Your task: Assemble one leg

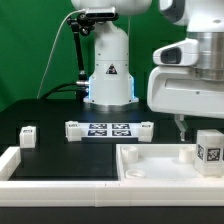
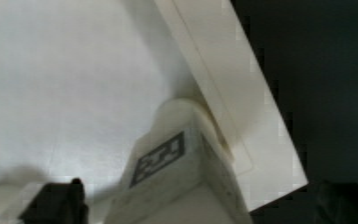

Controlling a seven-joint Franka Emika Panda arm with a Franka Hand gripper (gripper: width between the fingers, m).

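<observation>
Dark fingers of the claw, spread open, hang over the large white square rimmed plastic tray on the black bench, where the small white tagged block leg seems to stand by the rim, apparently awaiting seating; next calls for gripping it squarely.

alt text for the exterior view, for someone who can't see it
The robot arm's tool hangs over a large white square plastic tray with a raised rim on a black table. A small white tagged plastic block leg stands at the exterior view's right, another at its left.
</observation>
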